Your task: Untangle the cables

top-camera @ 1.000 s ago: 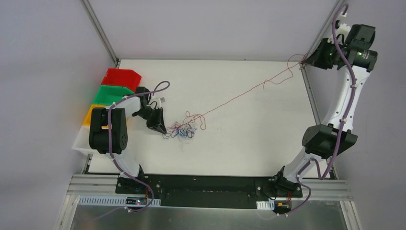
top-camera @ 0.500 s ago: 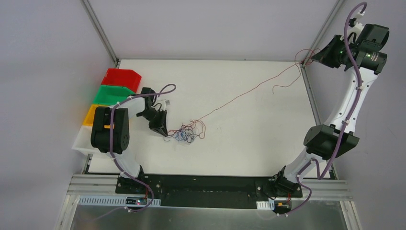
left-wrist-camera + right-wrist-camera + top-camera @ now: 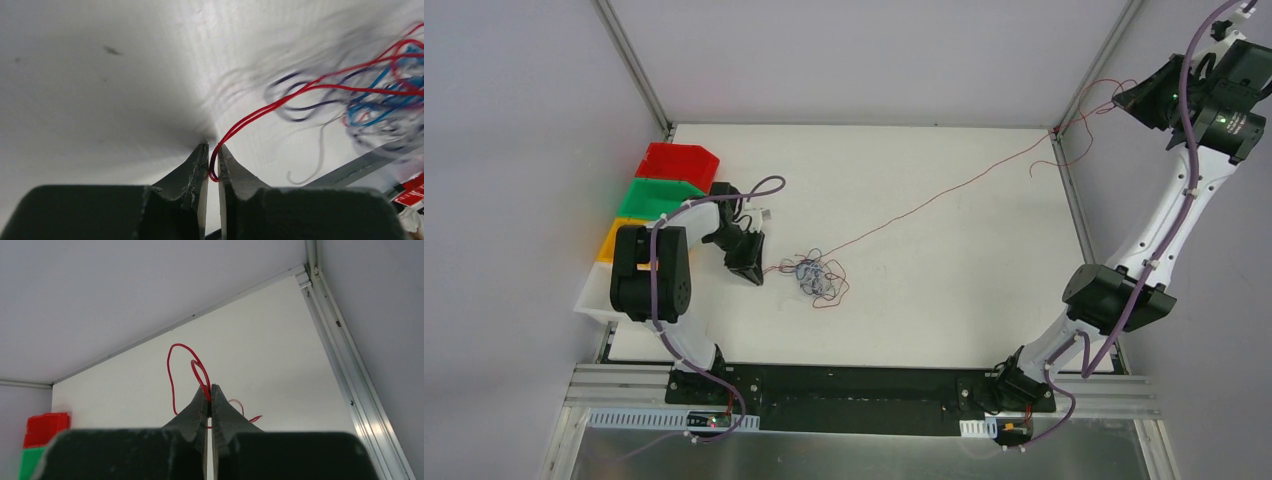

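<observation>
Mid-pull: the right gripper (image 3: 210,390), clenched on a red strand (image 3: 924,205), stretches it beyond the bench's (image 3: 944,310) far right corner, the cables (image 3: 820,281) knotted near the left gripper (image 3: 213,150), barely parted around a red loop (image 3: 235,130), which next, I'd say, must re-pinch or let go cleanly.

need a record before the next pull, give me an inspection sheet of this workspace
surface: white table
job's things: knotted tangle of red, blue and dark cables left of centre; one red strand stretched up to the far right corner
clutter: red bin, green bin, yellow bin beside the left edge
grippers: left gripper fingers narrowly apart, red loop in the gap, grip unclear; right gripper shut on the red strand, raised past the corner
cables: purple hoses along both arms
surroundings: grey walls, aluminium posts
</observation>
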